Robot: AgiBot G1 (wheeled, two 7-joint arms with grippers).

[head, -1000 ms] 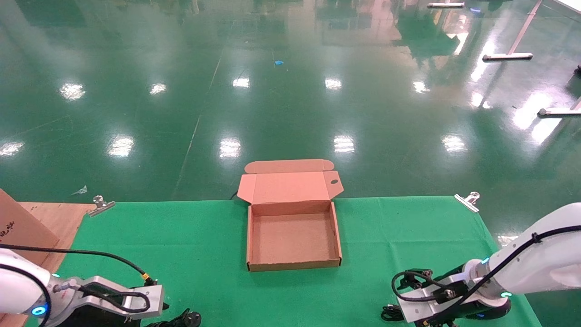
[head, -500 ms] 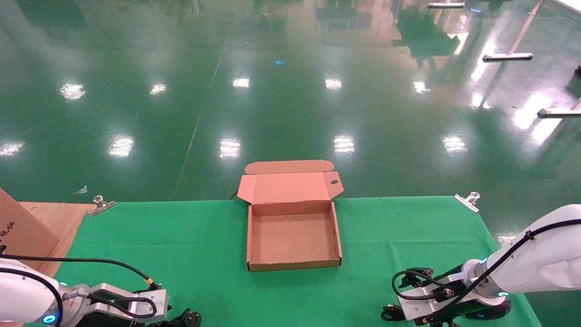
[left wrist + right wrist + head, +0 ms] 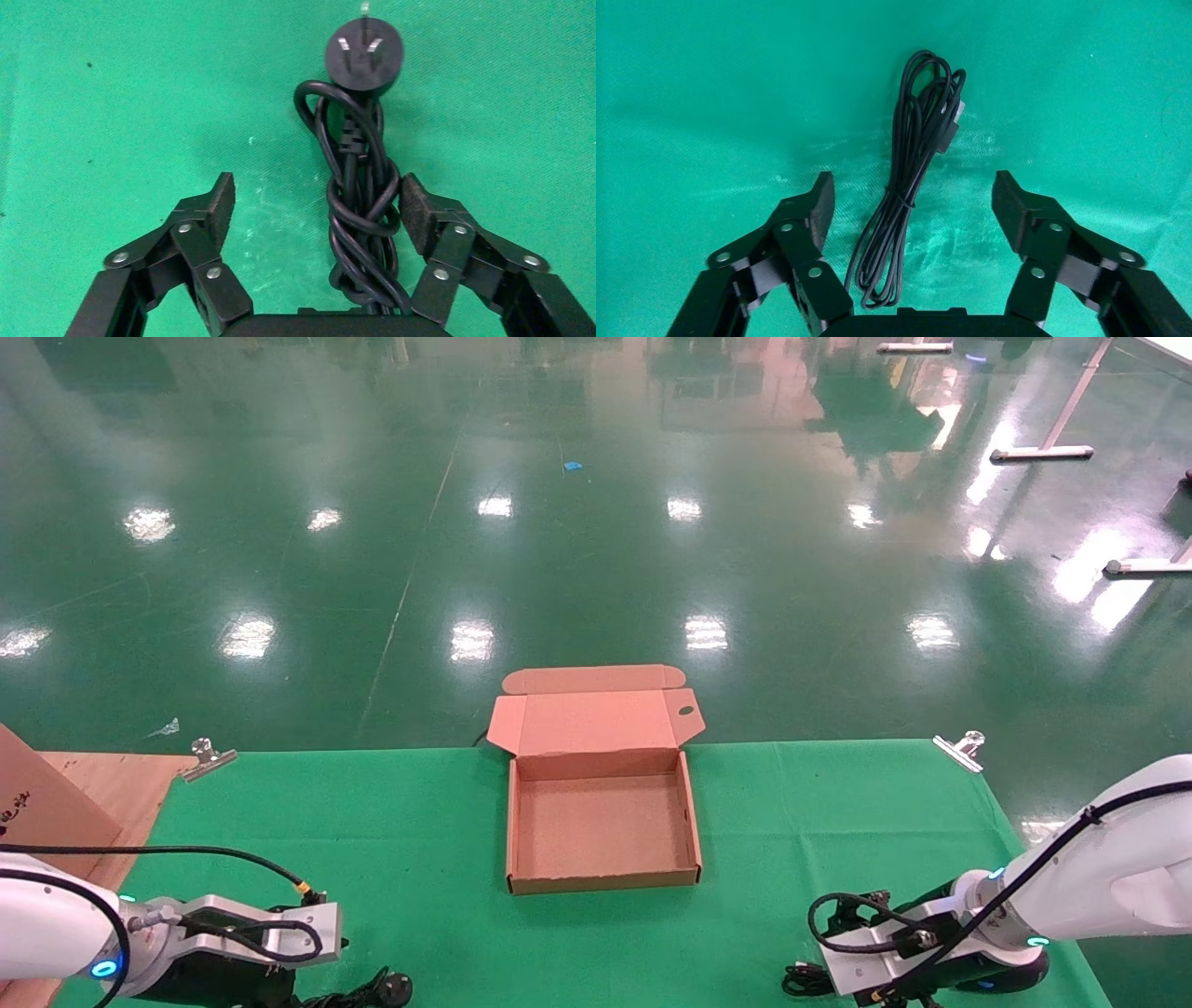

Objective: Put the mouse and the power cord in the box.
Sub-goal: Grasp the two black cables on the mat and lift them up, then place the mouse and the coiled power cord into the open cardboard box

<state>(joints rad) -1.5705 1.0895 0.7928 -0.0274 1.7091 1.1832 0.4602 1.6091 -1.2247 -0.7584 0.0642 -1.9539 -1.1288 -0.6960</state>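
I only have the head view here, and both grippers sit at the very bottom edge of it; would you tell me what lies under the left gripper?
Observer: The left gripper is open over the power cord, whose bundle lies between the fingers, close against one pad.
Operator: Thank you. Which way does the plug point?
Observer: The plug lies beyond the fingertips, prongs up, on the green cloth.
Operator: And the right gripper?
Observer: The right gripper is open above a thin black cable, gathered in a long loop. The mouse itself is partly visible under the right arm.
Operator: Is the box ready?
Observer: You can see that yourself: the box stands open and empty.
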